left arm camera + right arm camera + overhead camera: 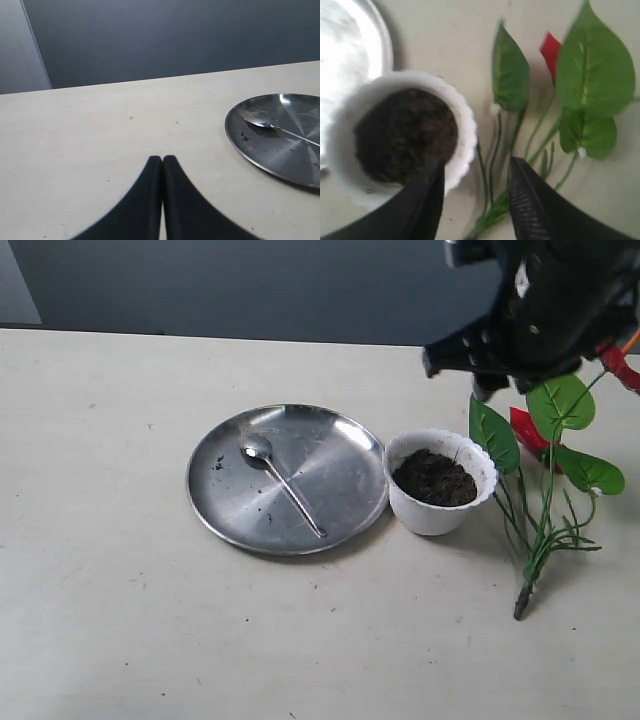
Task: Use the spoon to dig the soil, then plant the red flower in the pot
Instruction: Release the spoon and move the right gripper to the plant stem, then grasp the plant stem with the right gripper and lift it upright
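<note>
The spoon [281, 480] lies in a round steel plate [340, 515], bowl toward the back; it also shows in the left wrist view, spoon [264, 121]. The white scalloped pot [432, 512] stands right of the plate, filled with dark soil [435, 477]. The red flower [545, 502] lies flat on the table to the right of the pot, stem base toward the front. My right gripper [460, 365] hovers open above pot and flower; in its wrist view the gripper [476, 167] frames the stems [495, 212] beside the pot [465, 145] and soil [405, 132]. My left gripper [162, 159] is shut on nothing, over bare table left of the plate.
The plate [265, 155] holds a few soil crumbs. The table [120, 620] is pale, with a dark wall behind its far edge. The flower's leaves [592, 65] spread past the pot toward the table's right edge.
</note>
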Tool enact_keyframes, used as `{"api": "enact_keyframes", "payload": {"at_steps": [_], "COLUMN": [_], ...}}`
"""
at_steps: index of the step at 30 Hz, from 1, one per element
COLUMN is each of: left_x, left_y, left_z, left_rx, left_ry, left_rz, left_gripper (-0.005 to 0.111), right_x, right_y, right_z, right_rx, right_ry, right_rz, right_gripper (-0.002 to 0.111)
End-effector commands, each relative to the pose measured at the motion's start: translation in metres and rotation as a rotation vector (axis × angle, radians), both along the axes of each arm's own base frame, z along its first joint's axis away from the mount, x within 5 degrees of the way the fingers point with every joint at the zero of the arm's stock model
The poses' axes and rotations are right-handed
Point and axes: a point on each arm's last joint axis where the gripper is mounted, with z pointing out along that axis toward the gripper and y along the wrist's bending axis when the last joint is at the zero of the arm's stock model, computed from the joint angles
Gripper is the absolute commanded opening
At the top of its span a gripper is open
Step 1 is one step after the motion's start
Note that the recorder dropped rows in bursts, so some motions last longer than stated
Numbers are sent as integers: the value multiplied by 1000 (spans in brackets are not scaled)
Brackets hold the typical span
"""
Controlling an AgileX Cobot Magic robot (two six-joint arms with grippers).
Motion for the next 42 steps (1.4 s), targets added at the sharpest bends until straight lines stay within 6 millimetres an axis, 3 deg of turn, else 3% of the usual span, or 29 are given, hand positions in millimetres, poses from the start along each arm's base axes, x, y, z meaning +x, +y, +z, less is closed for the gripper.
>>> {"api": "enact_keyframes", "payload": {"at_steps": [1, 4, 7, 14, 25, 35, 40, 42], "left_x": [0, 0, 0, 0, 0, 0, 0, 0], "left_y": [0, 0, 0, 0, 0, 0, 0, 0], "left_z": [2, 2, 2, 2, 2, 2, 2, 2], "left_rx": [-8, -8, -8, -8, -8, -8, -8, -8], "left_ry": [-16, -16, -16, -16, -16, -16, -16, -16], "left_rz": [-6, -6, -6, -6, -6, -6, -6, -6], "left_gripper": [1, 1, 1, 1, 1, 1, 1, 1], "right_x": [-8, -10, -11, -5, 10, 18, 25, 28], "right_y": [-44, -52, -52, -61, -57, -63, -79, -85], "right_z": [-41, -57, -62, -64, -106, -126, -135, -135], "right_rx": [43, 96, 110, 19, -13, -97, -28, -9], "right_ry": [66, 63, 52, 0, 72, 76, 77, 62], "right_rz": [-147, -189, -211, -251, -249, -268, -343, -347], "right_gripper": [40, 40, 40, 40, 40, 40, 40, 28]}}
